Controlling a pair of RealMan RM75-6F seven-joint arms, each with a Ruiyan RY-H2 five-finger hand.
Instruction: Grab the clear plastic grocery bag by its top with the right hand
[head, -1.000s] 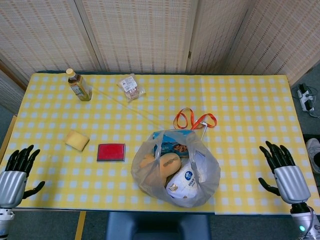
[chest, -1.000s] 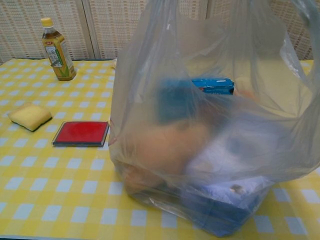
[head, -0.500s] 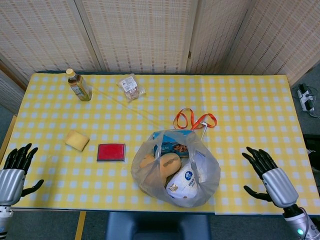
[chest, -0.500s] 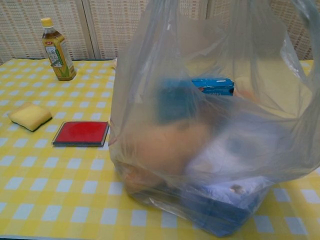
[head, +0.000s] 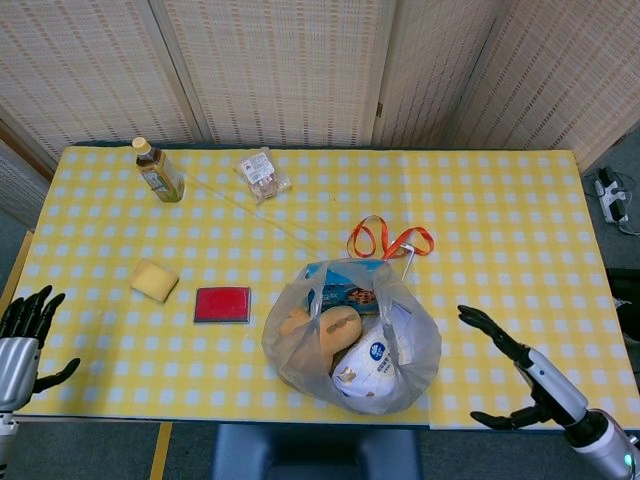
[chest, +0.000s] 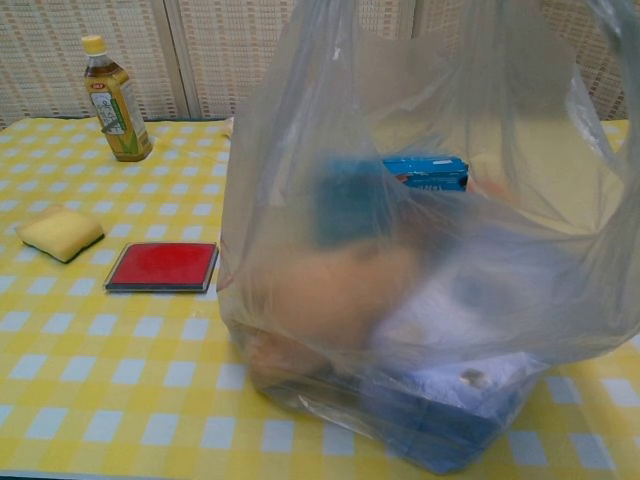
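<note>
The clear plastic grocery bag (head: 350, 335) stands near the table's front edge, full of groceries, its top gaping open. Seen from the chest camera, the bag (chest: 430, 260) fills most of the frame, blurred and close. My right hand (head: 515, 370) is open at the front right, fingers spread and pointing toward the bag, close to its right side and touching nothing. My left hand (head: 22, 335) is open at the front left corner, above the table. Neither hand shows in the chest view.
An orange lanyard (head: 388, 240) lies just behind the bag. A red flat case (head: 222, 304) and a yellow sponge (head: 154, 280) lie left of it. A tea bottle (head: 158, 170) and a snack packet (head: 263, 174) stand at the back left.
My right hand has swung leftward toward the bag and turned edge-on, fingers now reaching at it. My left hand has barely moved at the left edge. The bag has not moved.
</note>
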